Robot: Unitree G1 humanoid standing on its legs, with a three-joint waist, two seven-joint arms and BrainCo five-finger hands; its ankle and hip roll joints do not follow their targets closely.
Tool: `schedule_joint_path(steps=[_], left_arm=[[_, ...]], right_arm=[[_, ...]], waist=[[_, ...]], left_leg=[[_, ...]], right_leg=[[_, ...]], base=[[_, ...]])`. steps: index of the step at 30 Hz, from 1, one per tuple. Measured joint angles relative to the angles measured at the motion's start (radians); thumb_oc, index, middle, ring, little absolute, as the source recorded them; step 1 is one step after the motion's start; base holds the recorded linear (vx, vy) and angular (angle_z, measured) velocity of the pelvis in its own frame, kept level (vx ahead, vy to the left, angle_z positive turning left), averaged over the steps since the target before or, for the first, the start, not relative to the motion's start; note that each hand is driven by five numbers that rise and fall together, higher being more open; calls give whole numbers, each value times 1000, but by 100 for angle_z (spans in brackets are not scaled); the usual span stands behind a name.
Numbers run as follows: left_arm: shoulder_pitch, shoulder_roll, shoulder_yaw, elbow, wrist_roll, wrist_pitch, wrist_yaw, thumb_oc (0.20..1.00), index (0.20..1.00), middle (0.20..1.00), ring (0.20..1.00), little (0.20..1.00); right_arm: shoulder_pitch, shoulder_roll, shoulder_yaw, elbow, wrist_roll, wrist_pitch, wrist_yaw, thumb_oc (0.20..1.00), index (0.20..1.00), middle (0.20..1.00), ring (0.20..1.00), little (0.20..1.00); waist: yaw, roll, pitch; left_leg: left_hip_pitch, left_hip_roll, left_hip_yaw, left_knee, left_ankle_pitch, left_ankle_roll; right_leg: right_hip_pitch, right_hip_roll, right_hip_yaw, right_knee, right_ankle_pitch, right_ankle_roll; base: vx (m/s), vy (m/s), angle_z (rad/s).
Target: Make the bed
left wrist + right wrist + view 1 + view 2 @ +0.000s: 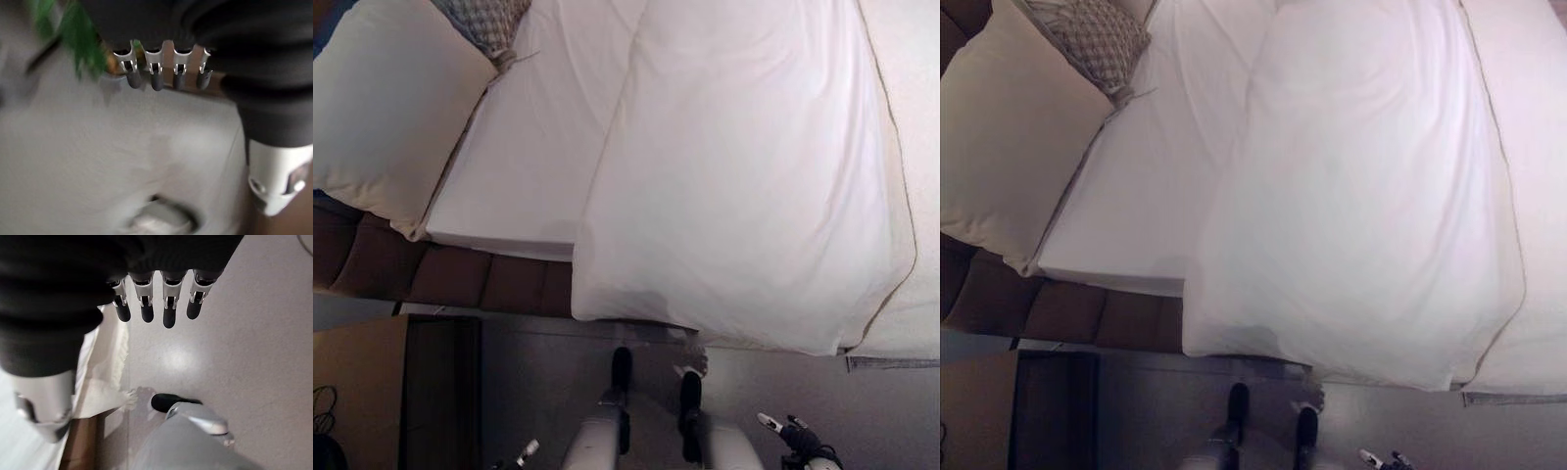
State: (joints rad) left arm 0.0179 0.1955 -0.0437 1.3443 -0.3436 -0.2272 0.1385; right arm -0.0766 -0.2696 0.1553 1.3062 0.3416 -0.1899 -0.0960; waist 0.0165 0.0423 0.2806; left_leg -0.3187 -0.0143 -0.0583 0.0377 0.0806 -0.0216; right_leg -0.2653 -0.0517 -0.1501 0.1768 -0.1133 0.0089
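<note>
From the left eye view, one white duvet (pixel 744 196) lies spread over the bed, its corner hanging over the side, while the sheet (pixel 529 147) near the two pillows, one cream pillow (pixel 386 108) and one patterned cushion (pixel 489 22), is uncovered; pulling it up seems left. Left wrist view: left hand (pixel 166 68) relaxed, empty. Right wrist view: right hand (pixel 156 293) straight-fingered, empty.

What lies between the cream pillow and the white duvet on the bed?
A bare stretch of white sheet separates the cream pillow from the white duvet, seen in both eye views.
</note>
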Motion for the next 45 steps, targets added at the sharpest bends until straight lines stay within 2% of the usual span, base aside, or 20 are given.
schedule_joint_path(steps=[5,6,7,9,10,15,20,21,26,29,33,34,38,41,45], left_arm=[[-1,14,-19,-15,90,-6,6,1000,1000,1000,1000,1000],[-3,18,-48,-41,104,-4,14,1000,1000,1000,1000,1000],[-2,38,-137,-101,148,-12,25,1000,1000,1000,1000,1000],[-21,67,-215,-189,203,-35,23,1000,1000,1000,1000,1000],[-48,96,-293,-230,256,-47,27,1000,1000,1000,1000,1000],[-179,158,-377,-342,311,-100,10,1000,1000,1000,1000,1000],[-316,219,-481,-465,295,-134,-25,1000,1000,1000,1000,1000],[-386,216,-526,-467,273,-137,-42,1000,1000,1000,1000,1000],[-571,187,-624,-458,252,-152,-89,1000,1000,1000,1000,1000],[-646,171,-699,-461,218,-151,-121,1000,1000,1000,1000,1000],[-739,141,-740,-464,73,-131,-214,1000,1000,1000,1000,1000],[-777,135,-765,-458,33,-122,-236,1000,1000,1000,1000,1000],[-898,125,-769,-453,5,-111,-254,1000,1000,1000,1000,1000],[-954,121,-734,-447,4,-112,-217,1000,1000,1000,1000,1000],[-1079,111,-685,-347,52,-112,-87,1000,1000,1000,1000,1000]], right_arm=[[25,8,3,-2,-28,0,1,1000,1000,1000,1000,1000],[25,5,14,-13,-32,0,-2,1000,1000,1000,1000,1000],[28,-5,42,-30,-40,-1,-7,1000,1000,1000,1000,1000],[21,-18,72,-80,-57,-5,-11,1000,1000,1000,1000,1000],[4,-26,92,-106,-62,-6,-12,1000,1000,1000,1000,1000],[-72,-66,120,-276,-76,-51,-19,1000,1000,1000,1000,1000],[-195,-103,153,-431,-23,-88,1,1000,1000,1000,1000,1000],[-249,-102,179,-435,16,-92,13,1000,1000,1000,1000,1000],[-420,-93,276,-398,33,-100,27,1000,1000,1000,1000,1000],[-477,-93,327,-394,65,-98,49,1000,1000,1000,1000,1000],[-573,-92,358,-397,166,-86,106,1000,1000,1000,1000,1000],[-605,-92,374,-394,211,-79,117,1000,1000,1000,1000,1000],[-706,-96,391,-401,304,-66,140,1000,1000,1000,1000,1000],[-769,-102,395,-401,343,-64,142,1000,1000,1000,1000,1000],[-912,-111,403,-344,342,-66,93,1000,1000,1000,1000,1000]], waist=[[-2,-24,-29],[-3,-27,-30],[-2,-28,-30],[-2,-28,-30],[-4,-28,-29],[-8,-33,-19],[-27,-42,69],[-28,-45,87],[-30,-47,149],[-31,-48,156],[-37,-53,193],[-54,-54,194],[-75,-63,217],[-83,-66,220],[-87,-66,221]], left_leg=[[5,0,-1,-10,6,3],[4,0,-1,-10,6,3],[-2,-1,-3,-8,7,4],[-18,-2,-8,-8,11,5],[-23,-4,-10,-8,14,6],[-44,-10,-5,-5,18,10],[-75,-14,5,19,21,15],[-81,-16,15,23,22,17],[-122,-21,30,53,24,20],[-166,-22,37,70,24,20],[-210,-25,58,100,24,21],[-248,-27,60,128,24,21],[-336,-32,63,192,19,26],[-398,-30,79,238,18,25],[-518,-22,85,325,-4,22]], right_leg=[[2,1,-1,-2,0,0],[1,1,-2,-3,0,0],[-4,0,-4,-2,0,0],[-19,-1,-8,3,0,0],[-23,-2,-12,4,1,1],[-56,-11,-11,30,-5,8],[-99,-17,3,69,-7,10],[-112,-20,9,80,-7,10],[-166,-25,33,126,-9,12],[-226,-27,47,165,-11,14],[-290,-32,76,215,-14,14],[-326,-33,81,240,-14,15],[-419,-41,92,314,-24,13],[-491,-41,108,365,-23,10],[-606,-37,119,427,-26,6]], base=[[0,-14,0],[-24,-32,4],[-25,-16,5],[-25,-8,8],[-12,1,7],[-52,2,-1],[-68,5,-5],[-73,13,-13],[-78,11,-9],[-88,17,-9],[-87,7,-15],[-70,-6,-1],[-49,-5,0],[-62,6,-9],[-24,12,-9]])
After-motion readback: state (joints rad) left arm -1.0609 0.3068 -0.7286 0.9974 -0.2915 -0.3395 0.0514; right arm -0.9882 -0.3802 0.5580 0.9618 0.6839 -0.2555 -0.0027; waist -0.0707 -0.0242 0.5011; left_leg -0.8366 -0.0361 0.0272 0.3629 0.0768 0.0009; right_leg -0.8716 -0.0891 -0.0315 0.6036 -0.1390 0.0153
